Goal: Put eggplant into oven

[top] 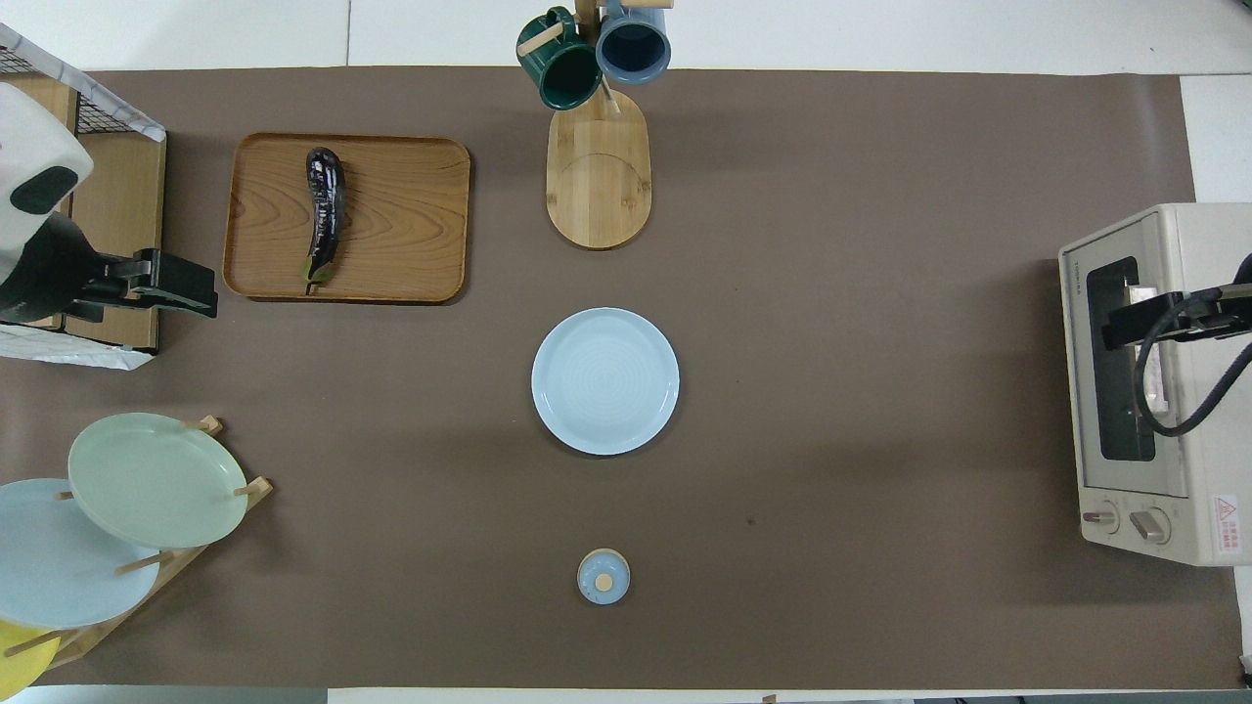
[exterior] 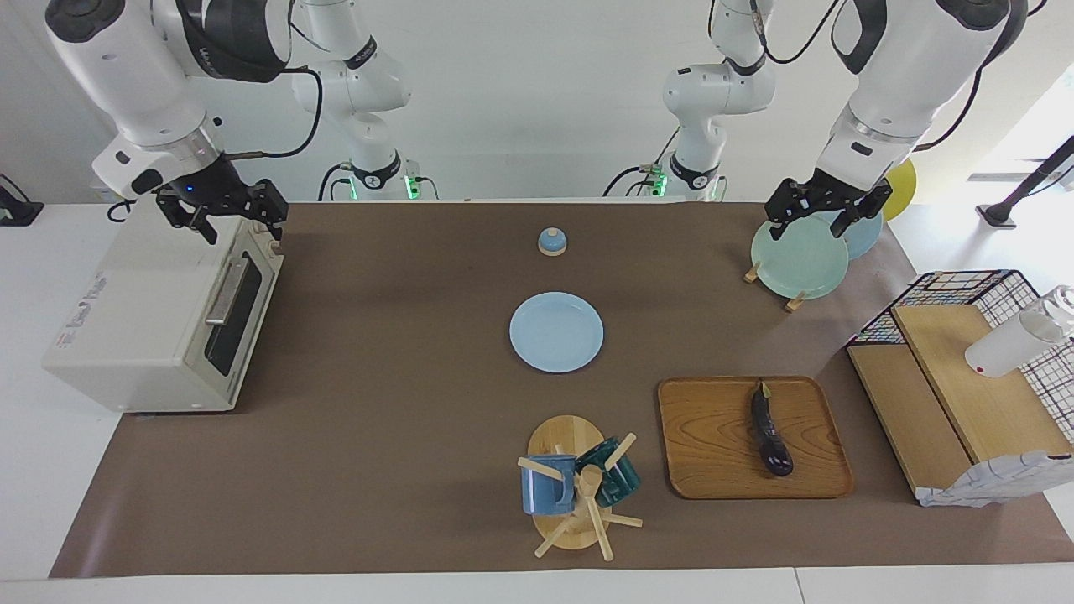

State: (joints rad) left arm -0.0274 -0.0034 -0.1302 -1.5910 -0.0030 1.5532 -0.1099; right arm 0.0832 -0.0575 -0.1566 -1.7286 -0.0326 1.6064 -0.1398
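The dark purple eggplant (exterior: 770,429) lies on a wooden tray (exterior: 713,436) toward the left arm's end of the table, its green stem tip pointing toward the robots. It also shows in the overhead view (top: 325,213) on the tray (top: 411,215). The cream-white oven (exterior: 143,310) stands at the right arm's end, its dark glass door shut; it also shows in the overhead view (top: 1203,254). My right gripper (exterior: 235,225) hangs open and empty over the oven's top front edge (top: 1125,328). My left gripper (exterior: 818,225) (top: 196,291) is open and empty, raised between the plate rack and the tray.
A light blue plate (exterior: 556,332) lies mid-table. A small blue lid (exterior: 551,242) sits nearer the robots. A mug tree (exterior: 579,486) with two mugs stands beside the tray. A plate rack (exterior: 797,256) and a wire basket with wooden shelves (exterior: 965,394) stand at the left arm's end.
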